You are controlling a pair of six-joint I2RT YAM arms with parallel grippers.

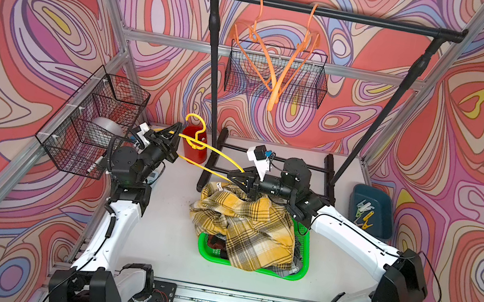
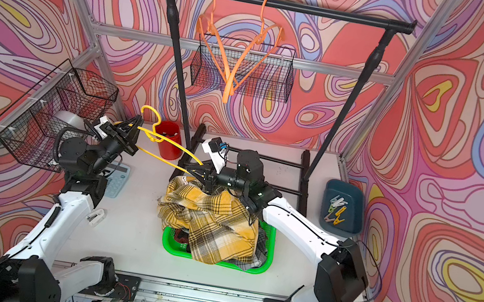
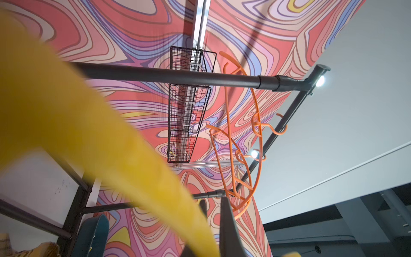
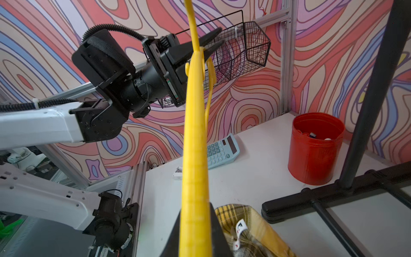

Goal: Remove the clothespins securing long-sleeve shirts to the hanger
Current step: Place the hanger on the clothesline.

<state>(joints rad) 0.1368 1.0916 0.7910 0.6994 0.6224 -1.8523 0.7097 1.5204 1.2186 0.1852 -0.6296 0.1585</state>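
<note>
A bare yellow hanger (image 1: 210,153) hangs in the air between my two grippers. My left gripper (image 1: 169,138) has its jaws slightly parted around the hanger near its hook (image 4: 198,42). My right gripper (image 1: 234,175) is shut on the far end of the hanger (image 4: 194,178). Under it the yellow-and-black plaid shirt (image 1: 247,226) lies heaped on a green basket (image 1: 247,267), over grey and red cloth. Several clothespins (image 1: 364,212) lie in a blue tray (image 1: 386,214) at the right in both top views.
A black clothes rack (image 1: 329,13) at the back carries two bare orange hangers (image 1: 277,64). A red bucket (image 1: 196,154) stands by its left post. Wire baskets (image 1: 93,125) hang on the left and back walls. A calculator (image 2: 118,177) lies beside my left arm.
</note>
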